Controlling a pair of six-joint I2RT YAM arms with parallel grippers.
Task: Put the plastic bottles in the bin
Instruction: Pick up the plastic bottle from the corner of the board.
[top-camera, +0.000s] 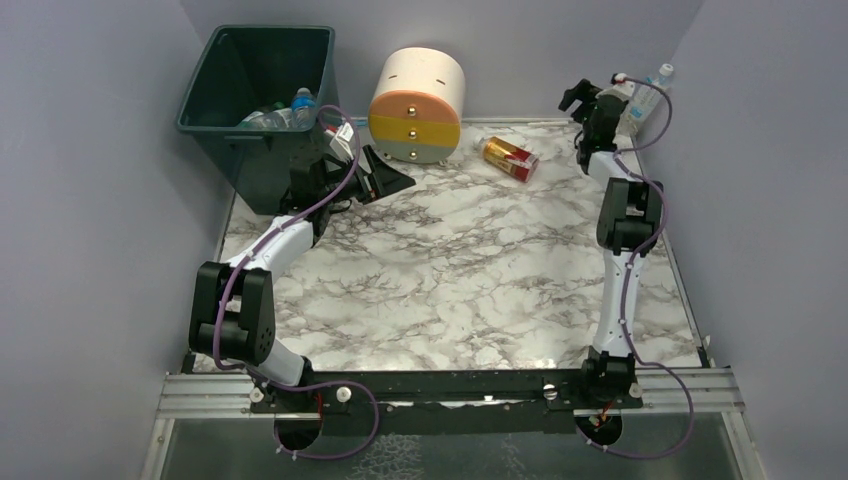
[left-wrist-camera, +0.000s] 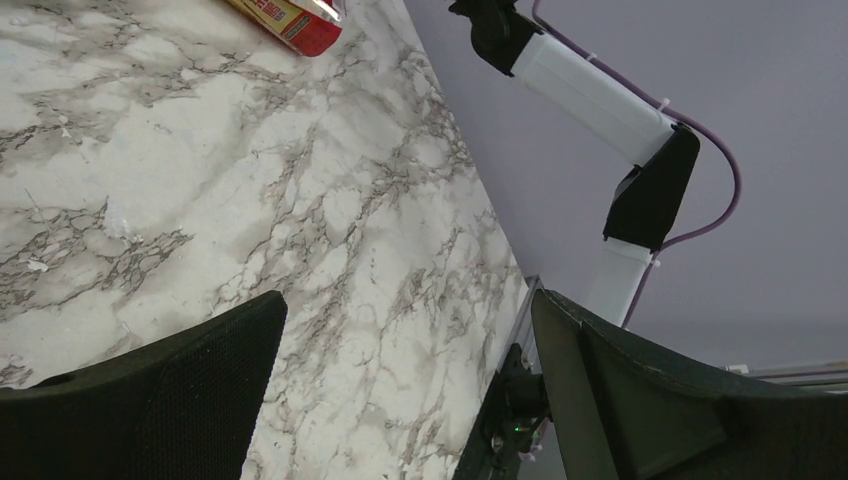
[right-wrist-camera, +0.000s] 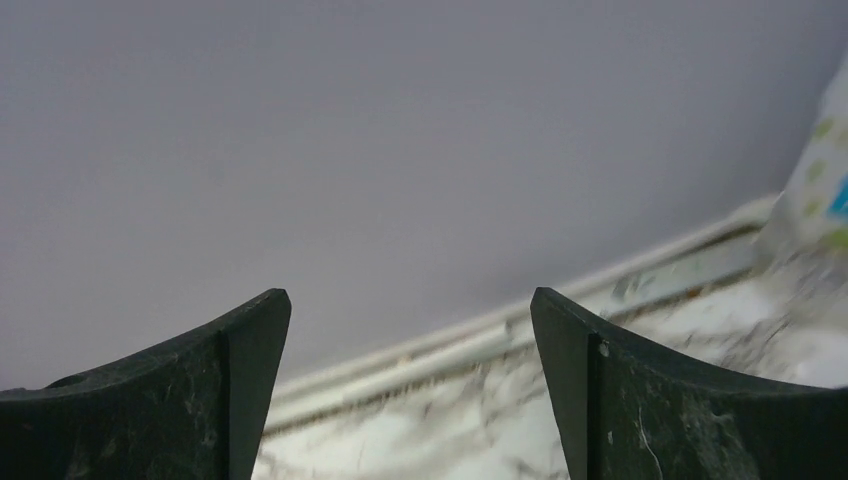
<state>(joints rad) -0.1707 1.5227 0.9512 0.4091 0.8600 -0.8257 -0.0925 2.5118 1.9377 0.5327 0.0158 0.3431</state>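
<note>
Yellow-orange bottle, red label, lies on its side right of the drawer unit, well apart from the bin. Clear bottle, white cap, stands in the far right corner. More bottles sit inside the bin.

Likely light, thin-walled, slick and prone to roll; best pinched across mid-body, gently.

Left gripper: jaws apart, empty, beside the bin's front. Right gripper: jaws apart, empty, facing the back wall, clear bottle just to its side.

Marble-print tabletop, glossy. Pale lilac walls close in on three sides.
</note>
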